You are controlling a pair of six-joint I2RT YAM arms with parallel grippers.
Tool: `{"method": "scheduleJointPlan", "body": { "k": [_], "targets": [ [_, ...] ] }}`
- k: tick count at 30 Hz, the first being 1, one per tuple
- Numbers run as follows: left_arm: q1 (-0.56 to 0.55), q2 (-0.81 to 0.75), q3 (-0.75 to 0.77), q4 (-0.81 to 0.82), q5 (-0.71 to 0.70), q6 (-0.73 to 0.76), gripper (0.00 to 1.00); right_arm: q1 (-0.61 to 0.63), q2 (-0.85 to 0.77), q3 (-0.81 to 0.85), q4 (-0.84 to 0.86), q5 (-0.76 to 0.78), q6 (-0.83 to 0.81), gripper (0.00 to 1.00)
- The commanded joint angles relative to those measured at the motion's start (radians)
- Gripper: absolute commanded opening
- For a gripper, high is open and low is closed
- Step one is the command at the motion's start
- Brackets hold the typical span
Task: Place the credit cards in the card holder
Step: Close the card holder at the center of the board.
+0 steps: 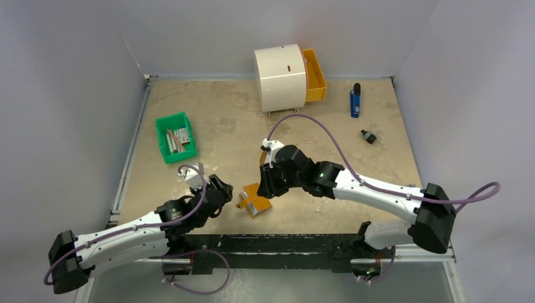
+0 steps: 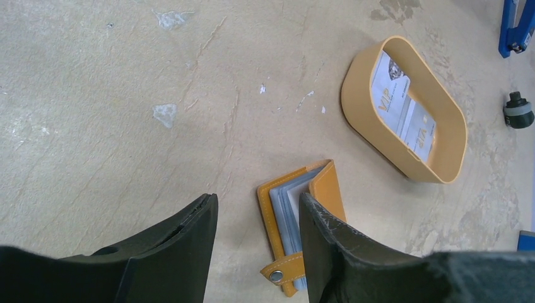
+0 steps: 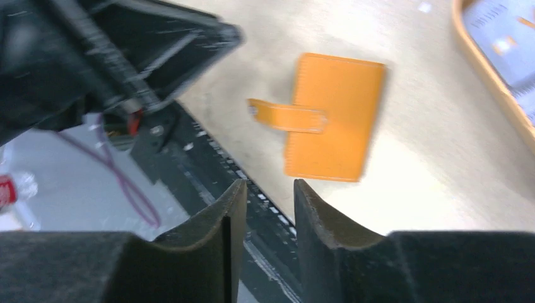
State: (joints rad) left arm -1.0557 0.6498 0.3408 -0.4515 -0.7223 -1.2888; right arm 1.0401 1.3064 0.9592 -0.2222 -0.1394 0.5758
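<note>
Our mottled beige table [image 1: 214,120] carries a white round cabinet [image 1: 279,77] at the far edge, a green plastic bin [image 1: 175,137] at left, and an oval tan tray [image 2: 353,107] holding the pale credit cards [image 2: 404,113]. The small orange-tan leather card holder [image 2: 325,189] lies unsnapped near the front edge, near the tray, between the left gripper [image 2: 257,202], fingers well apart and empty, and the right gripper [image 3: 268,189], narrowly parted, also empty. We judge a card must come next: hook its edge against the tray's raised rim, the one obstacle, while the left gripper pins the holder open.
</note>
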Motion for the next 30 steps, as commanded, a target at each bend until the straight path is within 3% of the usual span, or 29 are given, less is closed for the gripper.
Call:
{"method": "scheduleJointPlan", "body": {
  "k": [1,7,15,30],
  "targets": [
    [0.003,0.010,0.020,0.010,-0.017,-0.002,0.49,-0.025,0.078,-0.016,-0.094,0.138,0.033,0.34],
    [0.003,0.008,-0.005,0.052,0.018,-0.024,0.50,-0.018,0.216,0.032,-0.004,0.172,0.023,0.31],
    [0.003,0.064,0.001,0.098,0.081,0.008,0.51,0.019,0.340,0.090,-0.031,0.204,0.010,0.32],
    [0.003,0.208,-0.043,0.262,0.208,0.068,0.53,0.085,0.449,0.136,-0.088,0.293,0.039,0.50]
  ]
}}
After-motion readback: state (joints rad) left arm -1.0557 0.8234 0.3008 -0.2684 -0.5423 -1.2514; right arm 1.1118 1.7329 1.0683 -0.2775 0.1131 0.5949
